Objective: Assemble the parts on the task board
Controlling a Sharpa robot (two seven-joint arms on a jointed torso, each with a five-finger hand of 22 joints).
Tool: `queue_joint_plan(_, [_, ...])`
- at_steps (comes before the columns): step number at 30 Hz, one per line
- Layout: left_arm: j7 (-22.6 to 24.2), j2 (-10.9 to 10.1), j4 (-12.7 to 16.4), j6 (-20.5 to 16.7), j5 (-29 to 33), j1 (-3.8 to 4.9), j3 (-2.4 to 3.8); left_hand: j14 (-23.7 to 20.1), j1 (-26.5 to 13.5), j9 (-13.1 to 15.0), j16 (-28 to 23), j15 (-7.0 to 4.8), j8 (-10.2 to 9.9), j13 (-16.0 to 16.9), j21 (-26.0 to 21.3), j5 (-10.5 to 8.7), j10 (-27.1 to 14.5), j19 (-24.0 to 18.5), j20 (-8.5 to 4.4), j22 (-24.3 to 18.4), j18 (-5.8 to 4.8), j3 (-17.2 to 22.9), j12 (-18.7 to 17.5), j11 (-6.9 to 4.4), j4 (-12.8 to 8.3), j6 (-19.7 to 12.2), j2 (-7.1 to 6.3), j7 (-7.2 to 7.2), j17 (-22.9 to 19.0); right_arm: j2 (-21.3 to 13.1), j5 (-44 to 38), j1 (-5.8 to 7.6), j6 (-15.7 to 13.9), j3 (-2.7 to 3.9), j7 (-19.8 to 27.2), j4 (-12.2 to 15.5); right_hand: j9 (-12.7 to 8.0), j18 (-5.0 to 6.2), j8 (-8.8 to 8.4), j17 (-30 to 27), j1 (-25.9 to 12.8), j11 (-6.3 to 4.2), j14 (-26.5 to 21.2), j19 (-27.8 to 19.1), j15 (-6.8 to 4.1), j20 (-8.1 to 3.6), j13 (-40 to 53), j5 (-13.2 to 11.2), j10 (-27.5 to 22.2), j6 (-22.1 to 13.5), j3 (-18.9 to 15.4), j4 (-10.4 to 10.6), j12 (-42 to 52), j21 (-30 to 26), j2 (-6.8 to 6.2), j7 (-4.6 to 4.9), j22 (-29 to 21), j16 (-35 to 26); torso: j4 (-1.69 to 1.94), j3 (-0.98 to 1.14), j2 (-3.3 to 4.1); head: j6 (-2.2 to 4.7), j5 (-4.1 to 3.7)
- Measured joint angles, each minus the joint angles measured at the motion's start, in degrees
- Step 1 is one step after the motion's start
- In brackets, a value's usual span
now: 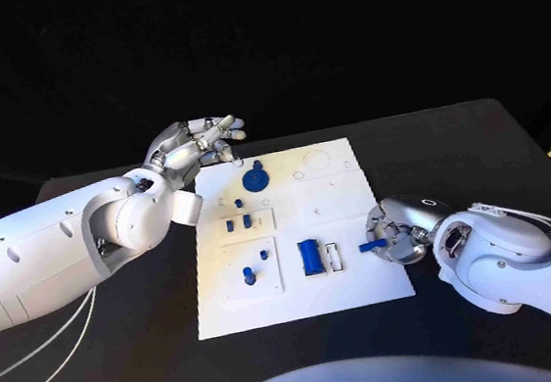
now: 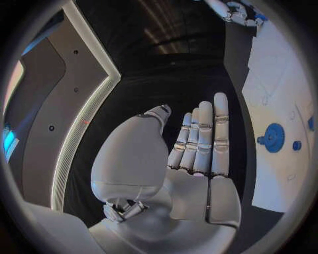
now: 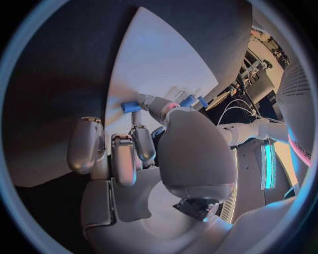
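One white task board (image 1: 348, 278) lies in the middle of the black tabletop (image 1: 469, 149). On it I count these blue pieces: one round gear-like disc (image 1: 254, 178) near the far left corner, one tiny peg (image 1: 239, 202) just below it, two short pegs (image 1: 238, 224) standing side by side in a small square recess, one small peg (image 1: 265, 253) and one rounder knob (image 1: 248, 275) in the larger square recess nearer the robot, and one cylinder lying on its side beside an empty frame (image 1: 312, 257) just to the right of that recess.

The left robot hand (image 1: 200, 144) hovers beyond the board's far left corner, holding nothing; in the left wrist view its fingers (image 2: 209, 137) are straight and lie close side by side, with the disc (image 2: 273, 137) off to one side on the board.

The right robot hand (image 1: 399, 228) sits at the board's right edge, pinching one small blue part (image 1: 372, 245) between thumb and fingertip; the right wrist view shows this piece (image 3: 130, 107) at the fingertips above the white board, the other fingers (image 3: 122, 159) curled.
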Motion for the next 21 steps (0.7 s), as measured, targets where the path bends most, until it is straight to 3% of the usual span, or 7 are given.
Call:
queue_joint_plan(8, [-0.15,0.08,-0.01,0.00,-0.10,0.00,0.00,0.00,0.25,0.00,0.22,0.00,0.25,0.00,0.00,0.00,0.00,0.00,0.00,0.00,-0.01,0.00,0.21,0.00,0.00,0.00,0.25,0.00,0.00,0.30,0.95,1.14,-0.74,0.08,-0.16,1.60,0.01,0.00,0.00,-0.01,-2.73,-0.60,0.22,0.43,-0.23,0.00,-0.01,-0.38,0.63,-0.24,0.10,0.16,0.20,0.69,0.78,-0.24,0.05,0.29,-0.02,0.00,0.02,0.03,0.10])
queue_joint_plan(16, [-0.27,0.15,0.03,0.00,-0.18,0.00,0.00,0.00,0.25,0.00,0.22,0.00,0.28,0.00,0.00,0.00,0.00,0.00,0.00,-0.05,-0.01,0.00,0.21,0.00,0.00,0.00,0.25,0.00,0.00,1.50,5.22,1.48,-1.53,0.08,0.16,1.93,0.01,0.00,0.00,-0.01,-4.69,-0.42,0.22,0.62,-0.23,-0.19,-0.01,-1.05,0.82,-0.26,-0.25,1.24,0.38,0.90,1.23,-0.26,0.04,0.28,-0.04,0.01,0.05,0.03,-0.04])
queue_joint_plan(21, [-0.32,0.16,0.05,0.00,-0.24,0.00,0.00,0.00,0.25,0.00,0.22,0.00,0.27,0.04,0.00,0.00,0.00,0.00,0.00,-0.05,-0.01,0.00,0.21,0.00,0.00,0.00,0.25,0.00,0.00,2.52,8.48,1.49,-1.44,0.08,0.42,1.65,0.01,0.00,0.01,-0.01,-6.71,-0.62,0.21,0.62,-0.23,-0.19,-0.02,-1.06,1.02,-0.34,-0.64,2.98,0.60,0.90,1.30,-0.34,0.04,0.28,-0.04,0.02,0.09,0.00,-0.12])
